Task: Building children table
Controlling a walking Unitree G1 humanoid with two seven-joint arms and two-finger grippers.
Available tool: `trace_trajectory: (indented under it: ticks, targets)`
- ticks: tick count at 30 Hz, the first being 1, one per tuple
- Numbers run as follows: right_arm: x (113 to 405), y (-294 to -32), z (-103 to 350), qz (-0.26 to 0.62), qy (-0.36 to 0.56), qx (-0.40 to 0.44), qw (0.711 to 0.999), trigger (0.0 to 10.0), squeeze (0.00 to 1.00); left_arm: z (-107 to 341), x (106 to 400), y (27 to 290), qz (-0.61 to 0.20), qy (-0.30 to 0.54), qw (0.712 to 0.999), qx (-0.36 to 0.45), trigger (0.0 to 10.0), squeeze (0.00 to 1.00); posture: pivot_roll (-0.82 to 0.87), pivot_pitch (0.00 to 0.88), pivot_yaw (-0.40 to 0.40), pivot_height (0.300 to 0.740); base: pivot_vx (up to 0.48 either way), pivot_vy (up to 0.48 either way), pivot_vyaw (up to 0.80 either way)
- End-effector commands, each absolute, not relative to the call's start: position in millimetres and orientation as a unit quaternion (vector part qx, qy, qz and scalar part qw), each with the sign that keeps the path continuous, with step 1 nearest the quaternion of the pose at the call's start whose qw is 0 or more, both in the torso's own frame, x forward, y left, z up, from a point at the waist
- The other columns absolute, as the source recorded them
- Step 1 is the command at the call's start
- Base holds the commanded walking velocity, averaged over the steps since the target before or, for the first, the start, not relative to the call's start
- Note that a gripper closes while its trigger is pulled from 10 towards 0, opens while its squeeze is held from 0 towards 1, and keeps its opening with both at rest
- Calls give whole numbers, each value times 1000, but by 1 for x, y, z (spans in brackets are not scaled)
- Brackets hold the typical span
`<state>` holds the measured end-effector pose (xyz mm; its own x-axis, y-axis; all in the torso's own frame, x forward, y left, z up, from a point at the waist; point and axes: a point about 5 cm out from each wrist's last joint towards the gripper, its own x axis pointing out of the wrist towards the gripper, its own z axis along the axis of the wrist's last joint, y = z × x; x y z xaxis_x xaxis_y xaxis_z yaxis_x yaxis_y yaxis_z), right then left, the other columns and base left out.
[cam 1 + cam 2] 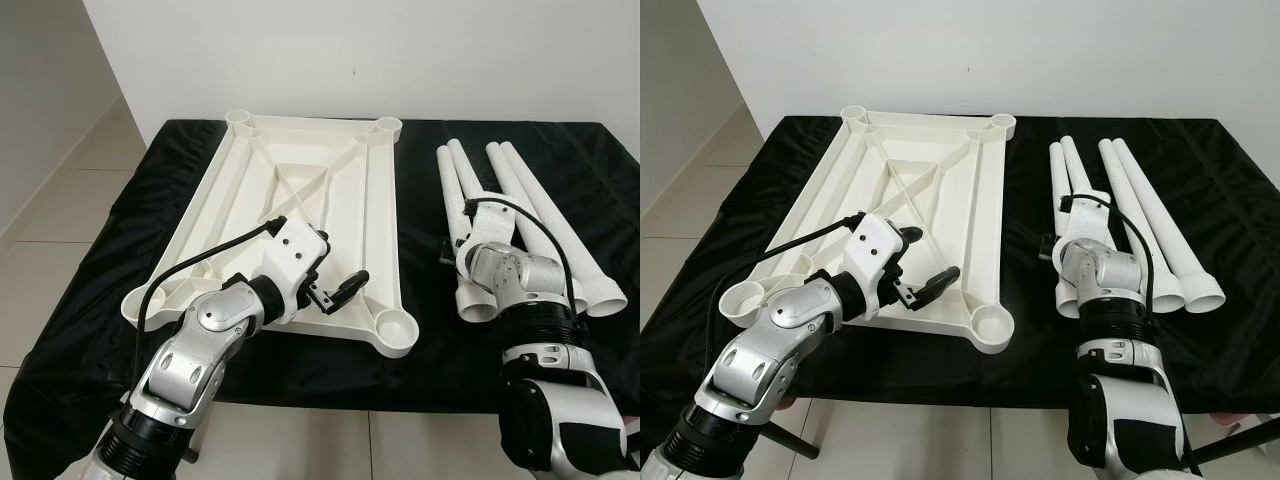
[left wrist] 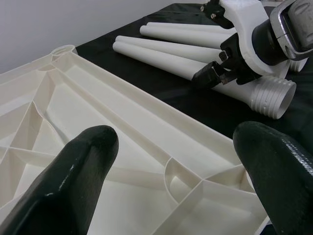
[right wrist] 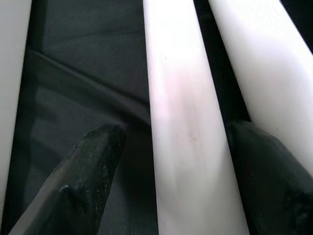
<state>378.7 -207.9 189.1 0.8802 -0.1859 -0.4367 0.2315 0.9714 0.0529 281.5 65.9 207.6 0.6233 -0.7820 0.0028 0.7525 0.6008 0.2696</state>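
our right claw (image 3: 168, 161) sits open astride one white table leg (image 3: 188, 127), ready to close. beneath our open left claw (image 1: 335, 292), the upturned tabletop (image 1: 300, 190) on the desk (image 1: 130, 250) shows its corner sockets for legs.

One tabletop (image 1: 290, 200), seemingly four table legs (image 1: 540, 215).

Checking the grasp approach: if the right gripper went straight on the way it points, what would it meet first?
Probably the white table leg lying between the open fingers of the right gripper, then the black cloth under it; depth is unclear.
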Motion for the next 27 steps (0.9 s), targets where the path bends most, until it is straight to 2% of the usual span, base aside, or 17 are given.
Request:
trace_trajectory:
  ticks: [1, 8, 10, 11, 13, 14, 15, 16, 24, 27]
  targets:
    - [373, -203, 163, -91, 289, 42, 952, 10000, 0, 209, 279, 63, -441, -60, 887, 124, 10000, 0, -150, 115, 67, 740, 0, 0, 0]
    - [371, -202, 156, -89, 304, 47, 947, 10000, 0, 209, 278, 63, -442, -61, 886, 124, 10000, 0, -150, 115, 67, 740, 0, 0, 0]
    - [369, -199, 149, -82, 329, 61, 939, 5804, 0, 210, 278, 63, -440, -63, 887, 124, 10000, 0, -150, 113, 63, 740, 0, 0, 0]
    - [369, -199, 148, -81, 335, 64, 937, 4824, 0, 210, 278, 64, -439, -63, 888, 125, 10000, 0, -148, 114, 63, 740, 0, 0, 0]
    - [368, -199, 147, -80, 338, 66, 936, 4824, 0, 210, 278, 64, -439, -63, 888, 125, 10000, 0, -148, 114, 63, 740, 0, 0, 0]
    - [368, -199, 146, -79, 342, 69, 934, 3216, 0, 210, 278, 64, -439, -64, 887, 125, 10000, 0, -148, 114, 63, 740, 0, 0, 0]
    - [368, -199, 146, -79, 342, 69, 934, 3216, 0, 210, 278, 64, -439, -64, 887, 125, 10000, 0, -148, 114, 63, 740, 0, 0, 0]
    - [368, -200, 146, -79, 344, 72, 933, 0, 0, 211, 278, 64, -439, -64, 887, 125, 10000, 0, -148, 111, 60, 740, 0, 0, 0]
    - [369, -200, 147, -72, 349, 80, 931, 0, 0, 212, 279, 63, -438, -67, 888, 125, 10000, 0, -150, 112, 59, 740, 0, 0, 0]
    - [375, -202, 159, -76, 315, 86, 942, 0, 0, 213, 279, 63, -436, -69, 889, 122, 10000, 0, -151, 105, 59, 740, 0, 0, 0]
